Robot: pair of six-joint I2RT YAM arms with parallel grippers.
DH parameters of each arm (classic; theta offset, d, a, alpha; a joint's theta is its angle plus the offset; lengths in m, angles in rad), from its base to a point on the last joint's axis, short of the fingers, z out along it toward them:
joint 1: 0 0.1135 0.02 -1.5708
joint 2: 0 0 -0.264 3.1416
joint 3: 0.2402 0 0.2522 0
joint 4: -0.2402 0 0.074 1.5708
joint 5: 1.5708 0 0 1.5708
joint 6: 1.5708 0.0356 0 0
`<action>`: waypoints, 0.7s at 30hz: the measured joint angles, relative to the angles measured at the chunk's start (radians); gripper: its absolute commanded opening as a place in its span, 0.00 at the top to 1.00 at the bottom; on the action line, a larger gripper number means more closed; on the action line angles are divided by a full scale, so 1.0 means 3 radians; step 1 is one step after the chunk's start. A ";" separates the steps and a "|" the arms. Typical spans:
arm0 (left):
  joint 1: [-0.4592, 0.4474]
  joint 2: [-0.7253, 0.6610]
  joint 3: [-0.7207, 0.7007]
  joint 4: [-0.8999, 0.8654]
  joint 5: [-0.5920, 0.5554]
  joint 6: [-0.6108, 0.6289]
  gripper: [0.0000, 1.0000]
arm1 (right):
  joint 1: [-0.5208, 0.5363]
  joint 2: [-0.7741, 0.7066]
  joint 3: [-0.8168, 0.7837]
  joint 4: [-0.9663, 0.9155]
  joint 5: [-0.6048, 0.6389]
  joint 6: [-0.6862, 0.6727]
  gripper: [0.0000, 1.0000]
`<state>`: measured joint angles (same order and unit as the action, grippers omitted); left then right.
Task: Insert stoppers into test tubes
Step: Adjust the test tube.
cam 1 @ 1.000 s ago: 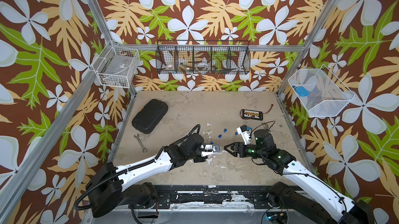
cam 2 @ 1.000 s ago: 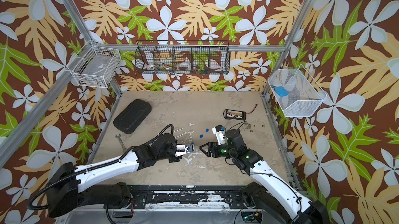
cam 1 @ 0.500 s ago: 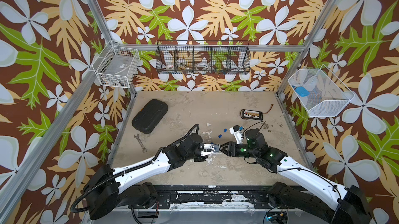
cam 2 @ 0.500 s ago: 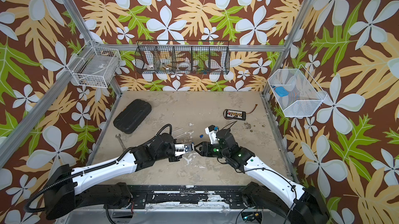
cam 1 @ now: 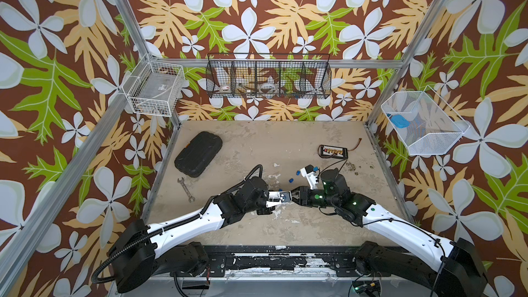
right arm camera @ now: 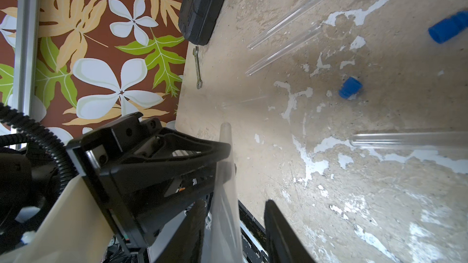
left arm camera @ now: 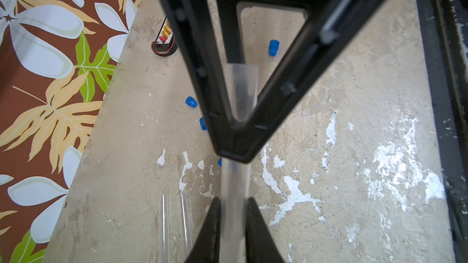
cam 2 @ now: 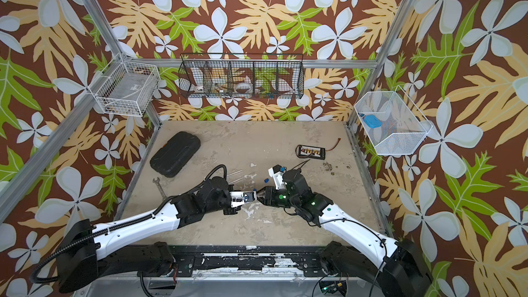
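Observation:
My left gripper [cam 1: 281, 197] [left arm camera: 233, 201] is shut on a clear test tube [left arm camera: 234, 185], held above the table's middle. My right gripper [cam 1: 293, 194] [right arm camera: 235, 202] meets it tip to tip. Its jaws straddle the same test tube [right arm camera: 225, 198]: one finger lies against it and the other stands apart, so it is open. The tube's open end [left arm camera: 241, 89] reaches in between the right jaws. Blue stoppers [cam 1: 291, 180] [left arm camera: 191, 102] [right arm camera: 350, 87] lie loose on the table. Other test tubes [right arm camera: 283, 51] [left arm camera: 164, 223] [right arm camera: 405, 139] lie flat nearby.
A black case [cam 1: 198, 154] and a grey wrench [cam 1: 185, 189] lie at the table's left. A connector board with wires [cam 1: 333, 151] sits at the back right. Wire baskets [cam 1: 268, 76] hang on the walls; the right one holds a flat light-blue object [cam 1: 400, 121].
My right arm has swung left up to the left gripper. Its jaws have narrowed round the free end of the held tube. The left arm has stayed put.

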<state>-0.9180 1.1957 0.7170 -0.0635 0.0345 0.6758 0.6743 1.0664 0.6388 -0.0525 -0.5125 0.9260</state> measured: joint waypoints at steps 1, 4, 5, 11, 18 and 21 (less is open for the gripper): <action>0.0000 -0.0001 0.0000 0.0000 0.0001 0.0006 0.87 | 0.0001 0.0003 0.0004 0.0000 -0.0013 0.0022 0.62; 0.0000 -0.0003 -0.0008 0.0009 0.0004 0.0022 0.87 | 0.0005 0.0006 0.0014 0.0023 -0.0015 0.0027 0.66; 0.0000 -0.0003 -0.0011 0.0015 0.0005 0.0022 0.87 | 0.0008 0.0009 0.0015 0.0028 -0.0017 0.0028 0.66; 0.0000 -0.0029 -0.0038 0.0051 0.0014 0.0022 0.87 | 0.0022 0.0017 0.0015 0.0047 -0.0018 0.0028 0.71; 0.0000 -0.0047 -0.0039 0.0052 0.0027 0.0022 0.87 | 0.0023 0.0017 0.0015 0.0048 -0.0019 0.0028 0.76; 0.0000 -0.0047 -0.0042 0.0052 0.0028 0.0022 0.87 | 0.0024 0.0015 0.0015 0.0048 -0.0020 0.0028 0.78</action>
<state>-0.9180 1.1816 0.7044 -0.0479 0.0429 0.6823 0.6815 1.0710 0.6434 -0.0380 -0.5186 0.9344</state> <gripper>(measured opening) 0.175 0.233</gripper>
